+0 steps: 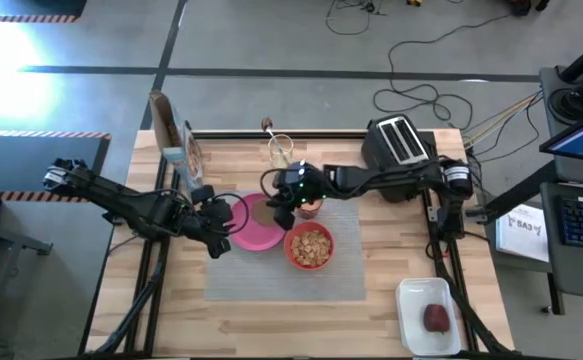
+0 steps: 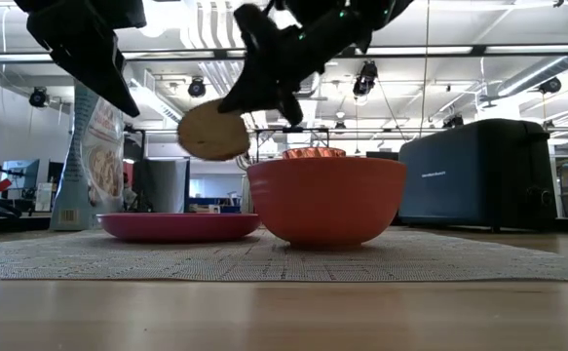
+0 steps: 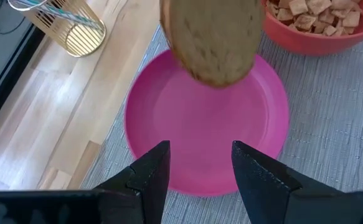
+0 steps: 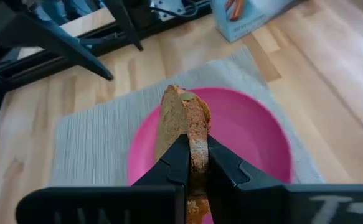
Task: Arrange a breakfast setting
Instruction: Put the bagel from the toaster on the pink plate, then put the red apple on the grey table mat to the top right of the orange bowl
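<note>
Gripping toast slice [image 4: 187,134] above pink plate [image 3: 169,124]: right gripper [image 4: 197,163]; left gripper [image 3: 197,165] seemingly empty, parted.

High view: overhead, straight down, far; whole tabletop [image 1: 271,320] centre frame. Low view: tabletop height, level, close in front of bowl [image 2: 327,200]. Left wrist view: steep, close above pink plate [image 3: 206,130]. Right wrist view: oblique, close. All four share plate and toast slice [image 4: 184,127].
</note>
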Robot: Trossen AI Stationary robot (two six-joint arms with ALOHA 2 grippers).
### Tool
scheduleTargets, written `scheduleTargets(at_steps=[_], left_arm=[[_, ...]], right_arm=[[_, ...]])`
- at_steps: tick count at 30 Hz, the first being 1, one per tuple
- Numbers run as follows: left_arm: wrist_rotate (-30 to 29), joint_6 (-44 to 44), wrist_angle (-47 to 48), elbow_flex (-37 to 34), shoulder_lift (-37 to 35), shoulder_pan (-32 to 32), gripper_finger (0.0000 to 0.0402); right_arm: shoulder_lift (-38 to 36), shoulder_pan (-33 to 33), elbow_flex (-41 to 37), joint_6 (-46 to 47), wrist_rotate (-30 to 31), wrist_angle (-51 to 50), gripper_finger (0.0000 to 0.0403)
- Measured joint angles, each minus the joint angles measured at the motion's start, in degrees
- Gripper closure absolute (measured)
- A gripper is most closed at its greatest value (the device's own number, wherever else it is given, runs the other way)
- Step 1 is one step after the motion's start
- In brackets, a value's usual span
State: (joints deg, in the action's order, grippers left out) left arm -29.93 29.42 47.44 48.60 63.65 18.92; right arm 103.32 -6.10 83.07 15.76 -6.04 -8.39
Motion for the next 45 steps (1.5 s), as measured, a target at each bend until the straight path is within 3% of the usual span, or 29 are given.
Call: scheduleTargets(at_steps=[12,24,37,45], left_arm=[[-0.1,0.1,-0.3,-0.3,0.0,0.0,0.0246],[-0.1,0.1,-0.3,-0.3,0.0,0.0,0.0246],[-0.1,0.1,-0.7,-0.3,0.0,0.0,0.0246],[-0.1,0.1,-0.3,-0.3,0.0,0.0,0.0246]], right_arm=[[7.7,1.2,0.0,1.2,-0.2,8.7,0.0380],[9.1,1.5,0.0,2.5,-0.8,10.4,0.0377],[7.9,1.4,0.0,2.2,-1.9,8.4,0.0264],[-1.0,1.9,0.0,2.7,-1.4,-5.1,0.0261]])
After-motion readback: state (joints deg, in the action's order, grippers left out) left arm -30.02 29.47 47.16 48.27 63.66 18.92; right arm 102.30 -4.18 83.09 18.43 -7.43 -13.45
